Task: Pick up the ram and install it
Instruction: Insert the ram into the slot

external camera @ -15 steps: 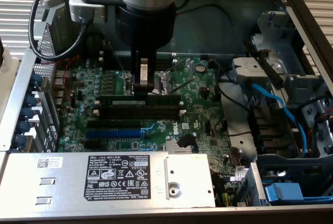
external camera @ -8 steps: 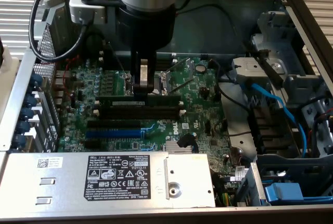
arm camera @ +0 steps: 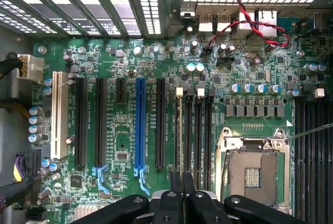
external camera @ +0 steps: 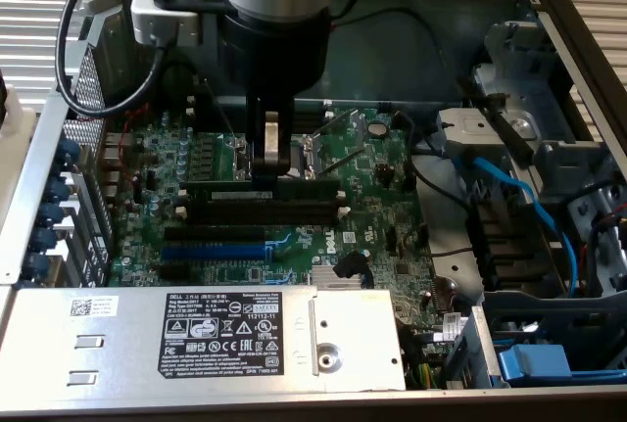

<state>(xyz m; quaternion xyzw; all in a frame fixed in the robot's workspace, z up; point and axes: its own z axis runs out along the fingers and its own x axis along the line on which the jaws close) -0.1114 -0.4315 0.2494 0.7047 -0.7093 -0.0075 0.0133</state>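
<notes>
Open computer case (external camera: 578, 21) holds a green motherboard (external camera: 384, 221). Gripper (external camera: 272, 171) is clamped onto the ram (external camera: 220, 187). The stick stands on edge along the black memory slots (external camera: 306, 212), mid-board beside the CPU socket (external camera: 318, 143). Seating unclear.

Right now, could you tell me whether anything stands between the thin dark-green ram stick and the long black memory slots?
Nothing visible does. The gripper holds the thin dark-green ram stick right over the long black memory slots, with no cable or part between them.
</notes>
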